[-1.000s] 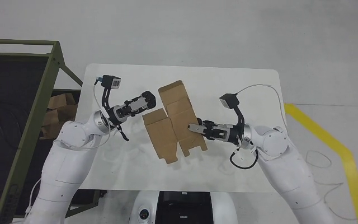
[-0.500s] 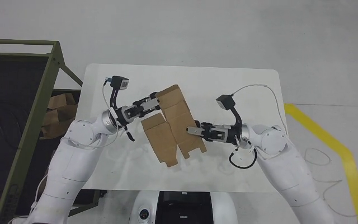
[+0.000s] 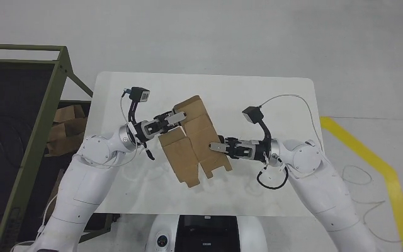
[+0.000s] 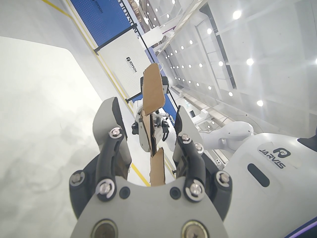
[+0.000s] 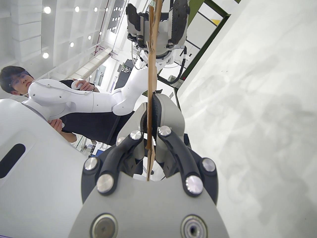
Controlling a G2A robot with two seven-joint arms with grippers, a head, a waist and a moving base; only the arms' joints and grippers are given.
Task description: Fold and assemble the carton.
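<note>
A flattened brown carton (image 3: 194,143) hangs tilted above the middle of the white table (image 3: 277,104). My right gripper (image 3: 215,146) is shut on the carton's right edge; in the right wrist view the board (image 5: 151,75) runs edge-on between the closed fingers of my right gripper (image 5: 149,116). My left gripper (image 3: 179,117) is at the carton's far left edge. It is open, and the cardboard edge (image 4: 153,87) stands between the spread fingers of my left gripper (image 4: 148,115) without touching either pad. The right wrist view also looks across at that open left gripper (image 5: 156,13) straddling the board.
A green metal frame (image 3: 60,63) stands off the table's left side, with cardboard pieces (image 3: 63,126) below it. A yellow floor line (image 3: 356,142) runs to the right. Bare table surface lies on all sides under the carton.
My left gripper has moved right and now straddles the carton's far left edge. The carton has stayed almost in place. The right gripper keeps its hold.
</note>
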